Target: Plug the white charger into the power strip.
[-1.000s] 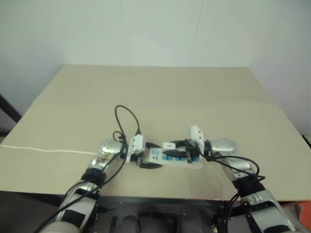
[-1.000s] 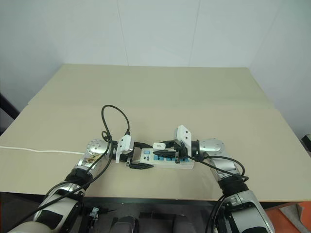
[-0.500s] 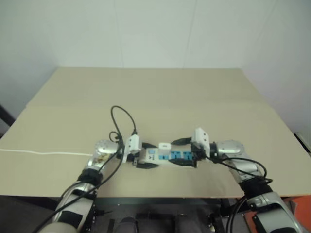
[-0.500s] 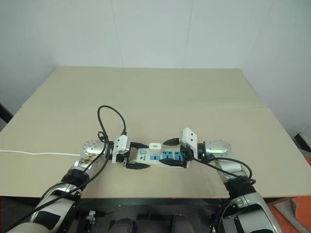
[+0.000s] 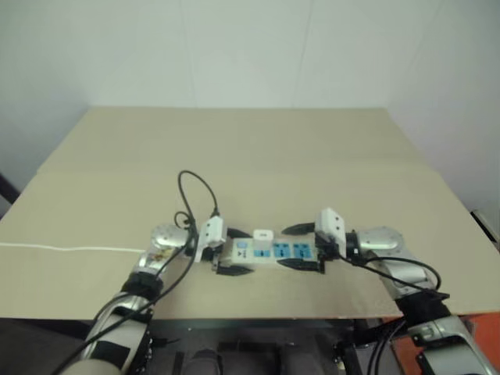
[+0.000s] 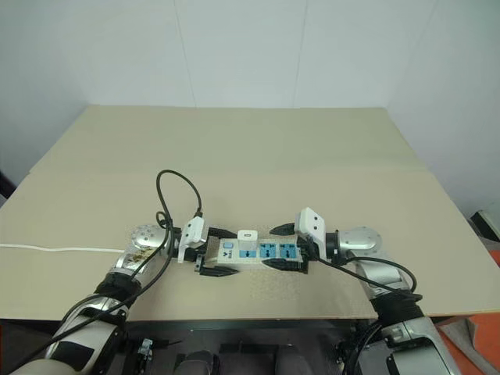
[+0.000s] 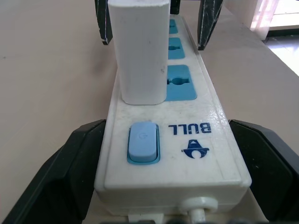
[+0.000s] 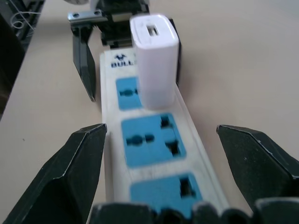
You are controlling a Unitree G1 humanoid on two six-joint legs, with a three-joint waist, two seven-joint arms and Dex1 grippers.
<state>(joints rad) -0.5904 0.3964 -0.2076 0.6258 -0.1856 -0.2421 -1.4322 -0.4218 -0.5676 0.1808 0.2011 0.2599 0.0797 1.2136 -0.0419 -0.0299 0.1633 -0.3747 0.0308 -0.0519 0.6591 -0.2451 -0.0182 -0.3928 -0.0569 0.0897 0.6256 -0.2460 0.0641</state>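
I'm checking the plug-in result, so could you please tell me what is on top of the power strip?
The white charger stands upright on the power strip, in the blue socket panel nearest the switch. Its prongs and part of that panel are covered by its body.

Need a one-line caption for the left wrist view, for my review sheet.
White charger standing plugged into the power strip beside its blue switch, open left gripper jaws flanking the strip's end.

A beige tabletop (image 6: 258,156) carries the power strip (image 6: 258,253), which lies flat between the left tool (image 6: 212,254) and the right tool (image 6: 283,247). A thin white cord (image 6: 47,249) lies on the surface beyond the left tool, running off the edge.
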